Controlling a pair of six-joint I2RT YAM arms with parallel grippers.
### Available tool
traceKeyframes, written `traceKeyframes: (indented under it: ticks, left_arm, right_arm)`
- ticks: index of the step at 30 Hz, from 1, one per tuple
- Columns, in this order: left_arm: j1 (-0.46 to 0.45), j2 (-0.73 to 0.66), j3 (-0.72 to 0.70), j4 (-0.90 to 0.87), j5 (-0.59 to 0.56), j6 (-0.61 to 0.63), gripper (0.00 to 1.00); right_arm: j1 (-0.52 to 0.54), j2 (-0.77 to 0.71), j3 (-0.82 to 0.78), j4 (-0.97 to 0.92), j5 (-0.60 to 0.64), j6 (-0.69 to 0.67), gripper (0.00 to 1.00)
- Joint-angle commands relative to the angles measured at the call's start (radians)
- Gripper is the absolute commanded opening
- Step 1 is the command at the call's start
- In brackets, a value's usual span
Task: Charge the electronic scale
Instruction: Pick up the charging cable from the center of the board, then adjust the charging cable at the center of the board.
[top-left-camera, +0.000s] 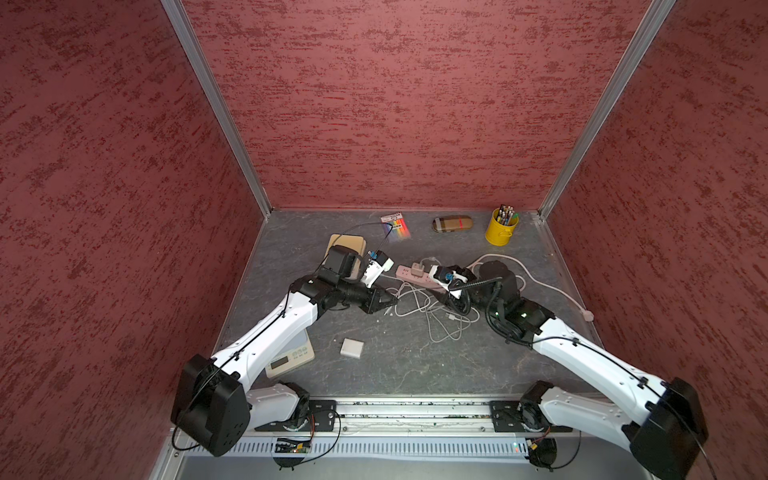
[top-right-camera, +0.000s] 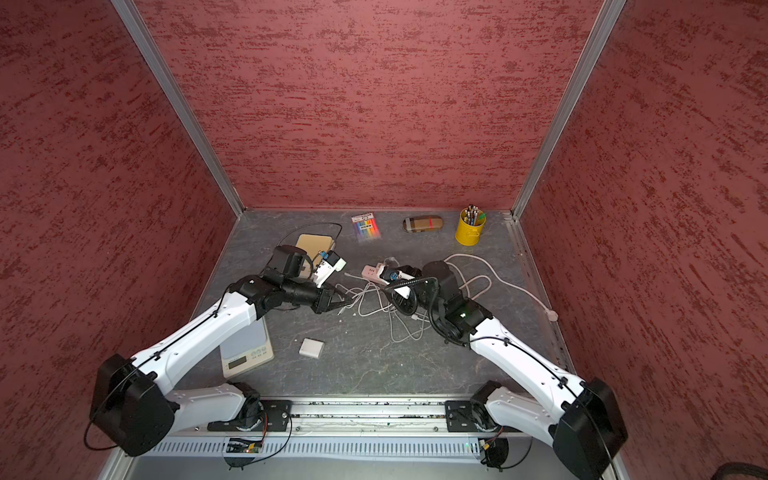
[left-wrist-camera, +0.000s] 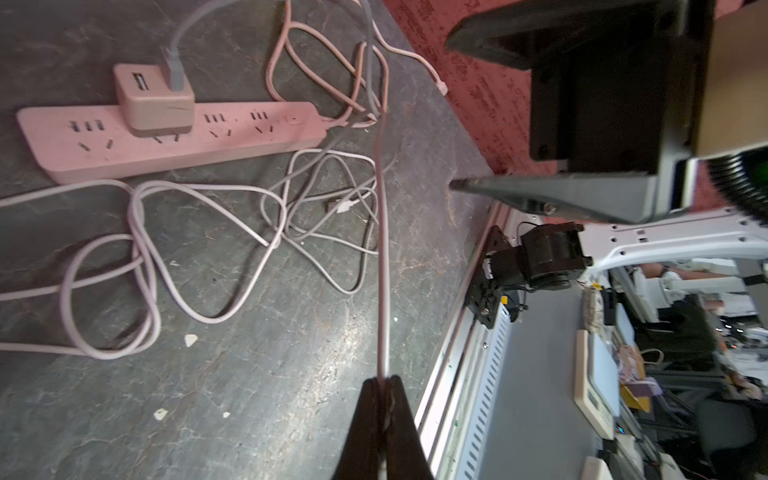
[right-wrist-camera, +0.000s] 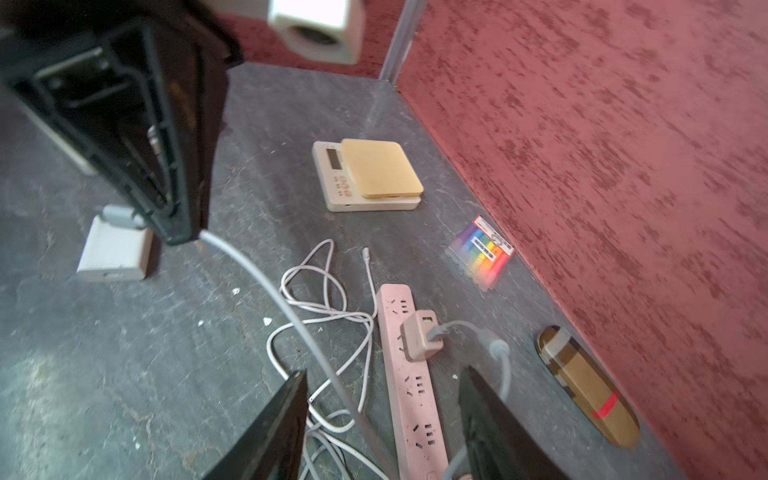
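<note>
While no cable reaches it yet, your tan-topped beige electronic scale stands at the back left of the dark stone-look table, well apart from the tangle.

- Supply end looks ready: a beige cube charger sits in the long pale-pink power strip, with a grey lead plugged in.
- Your left gripper is pressed together, pinching a thin white cable near its plug end.
- Your right gripper hangs spread above the strip, holding nothing.
- Left, I judge: carry the free end over, insert it.

The right wrist view alone shows the scale's display and a small side port. In both top views the left wrist covers most of it. Only a top view shows a second, white scale under the left forearm. Both wrist views show the pinch itself.
</note>
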Motion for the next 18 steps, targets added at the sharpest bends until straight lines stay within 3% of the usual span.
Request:
traceKeyframes:
  ticks: [1,13,16,18]
  left_arm:
    - [0.030,0.011,0.024,-0.060,0.141,0.047,0.00]
    - [0.041,0.062,0.053,-0.115,0.216,0.094,0.00]
    - [0.042,0.072,0.061,-0.127,0.224,0.105,0.00]
    - [0.045,0.074,0.064,-0.132,0.228,0.112,0.00]
  right_arm:
    - [0.034,0.037,0.036,-0.068,-0.057,-0.129,0.60]
    - [0.178,0.200,0.133,-0.014,0.099,-0.240,0.54]
    - [0.198,0.248,0.168,-0.011,0.093,-0.254,0.40]
    - [0.209,0.280,0.188,-0.017,0.086,-0.257,0.18]
